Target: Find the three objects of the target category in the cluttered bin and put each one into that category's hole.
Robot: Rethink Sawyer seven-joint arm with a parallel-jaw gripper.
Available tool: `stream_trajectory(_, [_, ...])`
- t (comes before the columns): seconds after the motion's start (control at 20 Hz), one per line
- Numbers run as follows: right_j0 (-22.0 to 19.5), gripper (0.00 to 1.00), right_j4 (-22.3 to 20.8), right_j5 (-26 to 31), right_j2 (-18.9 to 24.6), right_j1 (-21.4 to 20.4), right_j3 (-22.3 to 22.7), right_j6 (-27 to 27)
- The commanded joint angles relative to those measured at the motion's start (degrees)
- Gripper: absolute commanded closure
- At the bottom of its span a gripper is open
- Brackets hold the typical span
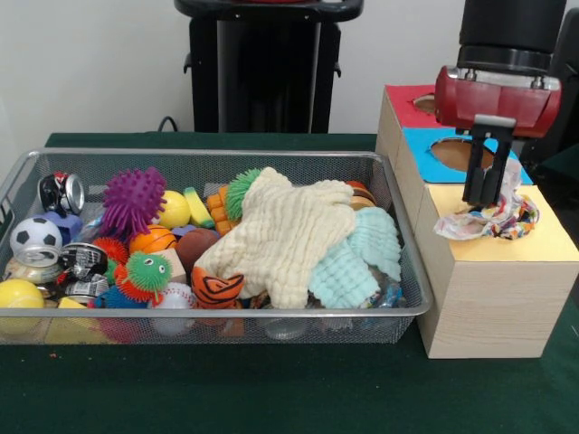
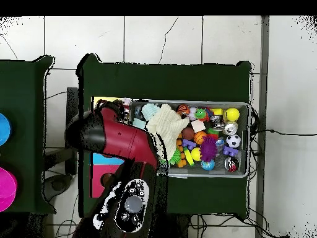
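Careful: your end effector [image 1: 483, 194] is pinching shut on the crinkled multicoloured wrapper [image 1: 488, 220], risking dropping it beside the yellow hole.

One wire bin [image 1: 409, 312], one wooden box [image 1: 493, 303], two cloths [image 1: 294, 237].

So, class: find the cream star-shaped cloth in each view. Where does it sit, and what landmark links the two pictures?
Front view: the cream cloth lies right of centre in the wire bin, overlapping a pale blue cloth.
Overhead view: it sits at the bin's left end, partly under the red arm.
Shared landmark: the purple spiky ball.
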Motion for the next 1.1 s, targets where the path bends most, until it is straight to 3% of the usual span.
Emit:
stream_trajectory(0.05, [-1.19, 1.0, -1.76, -2.7, 6.78, 4.48, 1.84, 10.1])
stream_trajectory(0.45, [-1.62, 1.0, -0.81, -2.38, 8.29, 5.52, 2.46, 10.52])
stream_trajectory(1.1, [0.81, 1.0, -0.59, 5.4, 5.02, 5.75, 2.05, 10.8])
